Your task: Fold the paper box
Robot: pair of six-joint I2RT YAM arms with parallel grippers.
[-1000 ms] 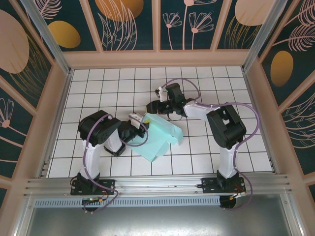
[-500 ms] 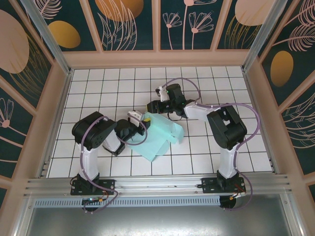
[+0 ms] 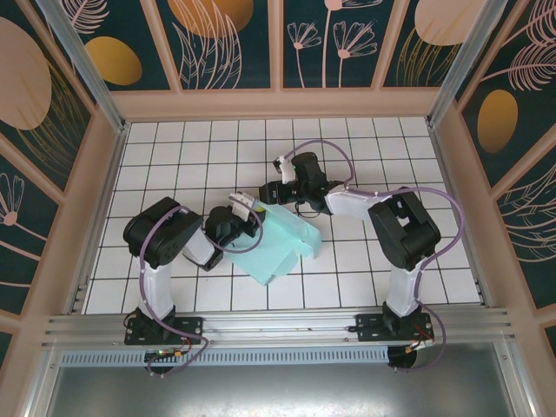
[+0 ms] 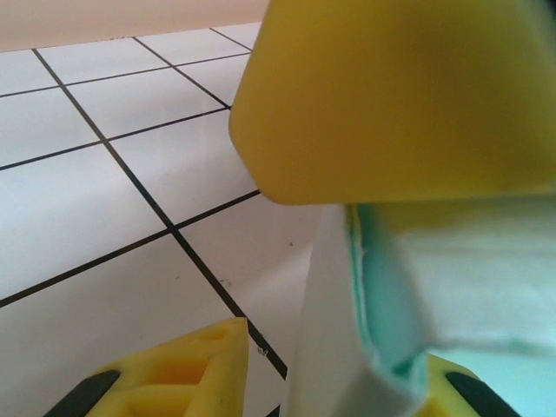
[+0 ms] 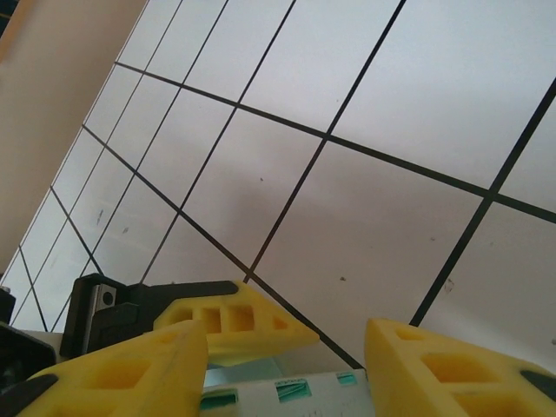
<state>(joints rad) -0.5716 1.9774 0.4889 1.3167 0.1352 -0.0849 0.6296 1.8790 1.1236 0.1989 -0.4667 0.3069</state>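
The paper box, partly folded, lies on the tiled tabletop between the two arms. The left fingers stand part open around its upper-left edge. The right fingers are closed on its far end, apparently holding it, though the contact is hard to see.

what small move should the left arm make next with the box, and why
Probably close the left pincer fully on the paper box edge. In the left wrist view the card's edge sits between its yellow fingers, while the right pincer grips the far end.
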